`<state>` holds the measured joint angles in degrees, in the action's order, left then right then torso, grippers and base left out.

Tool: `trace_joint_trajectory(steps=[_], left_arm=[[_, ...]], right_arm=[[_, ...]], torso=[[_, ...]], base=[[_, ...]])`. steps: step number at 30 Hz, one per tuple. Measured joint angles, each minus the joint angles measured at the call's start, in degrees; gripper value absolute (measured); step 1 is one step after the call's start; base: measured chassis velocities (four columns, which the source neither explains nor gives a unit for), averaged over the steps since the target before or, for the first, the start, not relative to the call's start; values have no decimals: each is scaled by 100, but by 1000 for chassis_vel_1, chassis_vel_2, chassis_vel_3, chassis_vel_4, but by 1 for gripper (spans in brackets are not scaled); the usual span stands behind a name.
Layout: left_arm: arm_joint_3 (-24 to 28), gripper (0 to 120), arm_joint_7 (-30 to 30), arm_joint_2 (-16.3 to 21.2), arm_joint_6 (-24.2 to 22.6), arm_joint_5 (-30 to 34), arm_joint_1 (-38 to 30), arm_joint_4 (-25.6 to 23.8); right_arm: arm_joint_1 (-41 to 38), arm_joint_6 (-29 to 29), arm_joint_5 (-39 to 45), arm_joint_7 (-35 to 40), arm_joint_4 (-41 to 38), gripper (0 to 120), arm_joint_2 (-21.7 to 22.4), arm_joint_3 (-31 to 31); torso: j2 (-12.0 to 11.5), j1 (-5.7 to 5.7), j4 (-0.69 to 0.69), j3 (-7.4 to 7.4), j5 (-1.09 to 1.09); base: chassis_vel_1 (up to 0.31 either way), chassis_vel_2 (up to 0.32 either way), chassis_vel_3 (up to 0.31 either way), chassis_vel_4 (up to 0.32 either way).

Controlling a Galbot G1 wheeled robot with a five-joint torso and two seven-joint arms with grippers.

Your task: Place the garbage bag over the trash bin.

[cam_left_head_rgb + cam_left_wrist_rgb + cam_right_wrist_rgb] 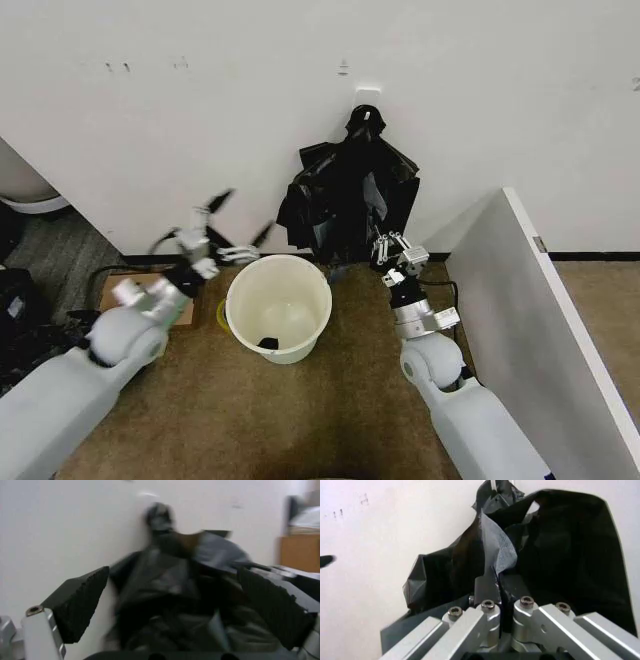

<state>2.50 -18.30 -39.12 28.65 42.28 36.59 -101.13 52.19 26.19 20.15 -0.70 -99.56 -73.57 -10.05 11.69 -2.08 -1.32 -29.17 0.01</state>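
While the garbage bag (348, 195) hangs on the wall behind the trash bin (279, 307), the right gripper (392, 252) is at its lower right edge, fingers pressed together on a fold of the plastic. At the bin's far left, the left gripper (215, 232) hovers with fingers wide apart, holding nothing.
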Motion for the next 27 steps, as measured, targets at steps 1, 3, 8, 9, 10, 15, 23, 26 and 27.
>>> trace_joint_trajectory(steps=[1,3,8,9,10,15,23,26,27], left_arm=[[267,100,-226,-73,5,24,-334,191],[606,100,-397,-230,5,14,-798,492],[1296,99,-511,-579,5,-159,-1541,1021],[1386,98,-562,-619,5,-221,-1603,1080],[1429,98,-597,-637,5,-257,-1626,1105],[1596,95,-890,-733,5,-555,-1706,1220],[1623,87,-1159,-924,59,-1321,-1883,1551],[1573,73,-1161,-948,59,-1489,-1876,1645],[1545,70,-1152,-952,49,-1522,-1850,1667]], right_arm=[[0,0,-6,-4,3,0,-18,-18],[10,1,-12,-8,1,0,-38,-53],[87,3,-16,-10,-98,0,-44,-170],[94,3,-16,-9,-120,0,-44,-189],[97,3,-16,-8,-131,0,-43,-198],[121,6,-16,-4,-181,0,-20,-244],[140,19,-24,-7,-204,0,-18,-252],[134,20,-26,-8,-213,0,-15,-251],[130,21,-26,-8,-216,0,-6,-251]], torso=[[0,0,0,0,0],[0,0,0,0,-1],[0,0,-5,0,-3],[0,0,-3,0,2],[0,1,-2,0,4],[0,1,4,0,-1],[0,1,0,1,1],[0,1,0,1,-1],[0,1,0,1,-1]], base=[[0,0,0,0],[0,0,0,0],[0,0,0,0],[0,0,0,0],[0,0,0,0],[0,0,0,0],[0,0,0,0],[0,0,0,0],[0,0,0,0]])
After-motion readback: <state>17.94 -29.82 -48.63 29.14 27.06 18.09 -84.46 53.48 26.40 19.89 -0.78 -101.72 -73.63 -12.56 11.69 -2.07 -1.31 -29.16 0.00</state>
